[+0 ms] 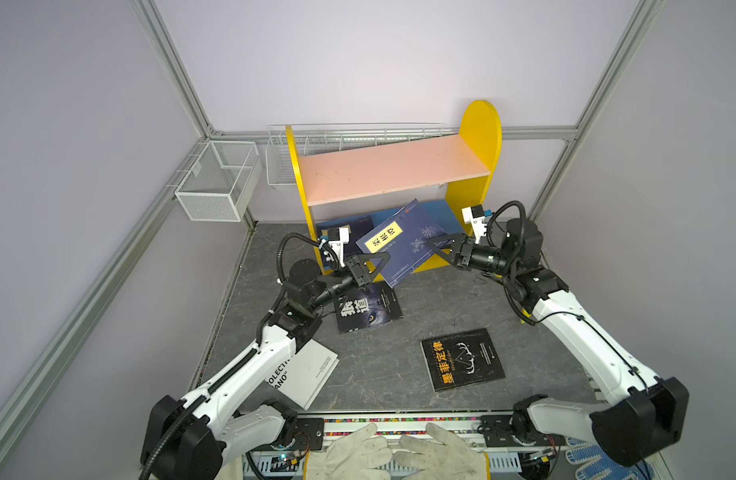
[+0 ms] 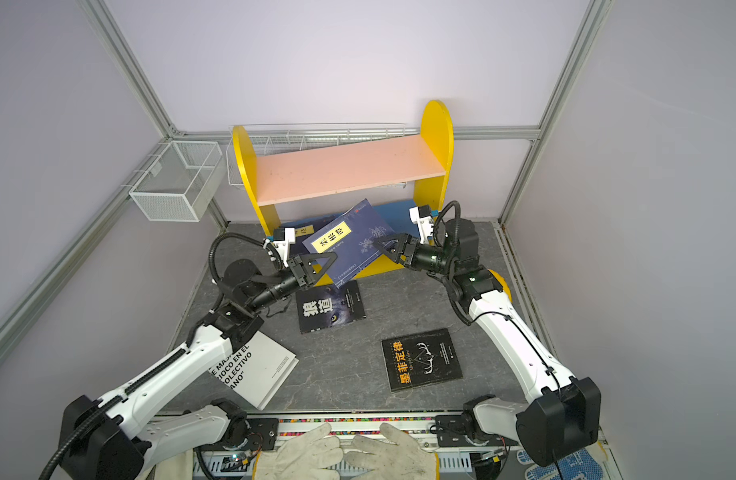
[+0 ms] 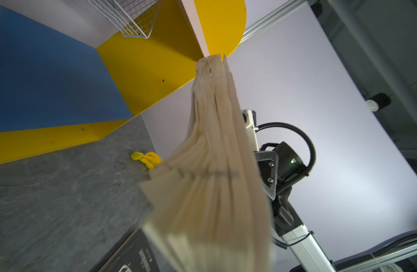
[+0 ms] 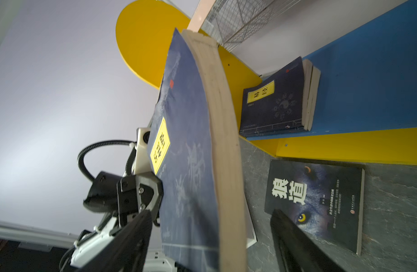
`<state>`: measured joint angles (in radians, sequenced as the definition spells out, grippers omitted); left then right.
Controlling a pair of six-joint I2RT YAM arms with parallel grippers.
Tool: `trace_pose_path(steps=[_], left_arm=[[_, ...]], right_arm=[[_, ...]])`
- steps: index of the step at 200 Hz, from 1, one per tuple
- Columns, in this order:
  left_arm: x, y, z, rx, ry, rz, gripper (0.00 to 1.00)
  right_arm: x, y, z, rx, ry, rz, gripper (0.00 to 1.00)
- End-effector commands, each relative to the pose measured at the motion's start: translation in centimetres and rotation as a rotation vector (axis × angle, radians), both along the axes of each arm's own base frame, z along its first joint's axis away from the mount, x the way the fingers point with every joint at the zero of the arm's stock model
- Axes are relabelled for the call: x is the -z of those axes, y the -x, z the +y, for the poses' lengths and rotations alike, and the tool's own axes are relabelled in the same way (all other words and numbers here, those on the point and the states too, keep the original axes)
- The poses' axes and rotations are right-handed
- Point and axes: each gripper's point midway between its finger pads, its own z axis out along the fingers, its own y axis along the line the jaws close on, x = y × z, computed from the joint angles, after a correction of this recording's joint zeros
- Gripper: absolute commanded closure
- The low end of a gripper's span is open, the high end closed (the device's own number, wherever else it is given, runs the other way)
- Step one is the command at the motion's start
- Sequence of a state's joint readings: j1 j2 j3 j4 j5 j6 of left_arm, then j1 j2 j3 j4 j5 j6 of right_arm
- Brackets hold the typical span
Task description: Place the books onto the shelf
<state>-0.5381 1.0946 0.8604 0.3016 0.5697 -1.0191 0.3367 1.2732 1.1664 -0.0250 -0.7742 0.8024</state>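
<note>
my left fingers (image 1: 386,257) clamped on the left edge of the navy book (image 1: 407,245) | my right fingers (image 4: 294,237) apart, straddling its right edge | book's tilted at the shelf (image 1: 399,166) front

My right gripper (image 4: 211,213) stands open astride the navy book (image 4: 191,141), which the left gripper (image 4: 155,190) pinches. Two more navy books (image 4: 273,103) sit on the blue board (image 4: 367,70); a black wolf-cover book (image 4: 320,200) lies on the table (image 4: 391,235).

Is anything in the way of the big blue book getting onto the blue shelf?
Partly. The navy-blue paperback with the yellow label, held by the left pincer, has its top corner right by the pink upper board's front edge. The blue lower board behind looks free there.
</note>
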Motion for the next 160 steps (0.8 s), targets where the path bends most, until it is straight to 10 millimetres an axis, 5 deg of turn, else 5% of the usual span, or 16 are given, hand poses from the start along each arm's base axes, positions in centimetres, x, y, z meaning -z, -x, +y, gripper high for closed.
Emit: trace_pose_path(steps=[1, 107, 160], left_arm=[[1.4, 2.9, 1.3, 0.129, -0.151, 0.021, 1.00], [0.7, 3.1, 3.0, 0.241, -0.154, 0.012, 1.00], [0.9, 3.1, 3.0, 0.257, -0.169, -0.003, 1.00]], right_arm=[[-0.8, 2.4, 0.5, -0.164, -0.001, -0.072, 0.16], [3.4, 4.1, 1.9, -0.327, -0.006, 0.040, 0.23], [4.9, 4.1, 2.8, -0.355, -0.005, 0.095, 0.40]])
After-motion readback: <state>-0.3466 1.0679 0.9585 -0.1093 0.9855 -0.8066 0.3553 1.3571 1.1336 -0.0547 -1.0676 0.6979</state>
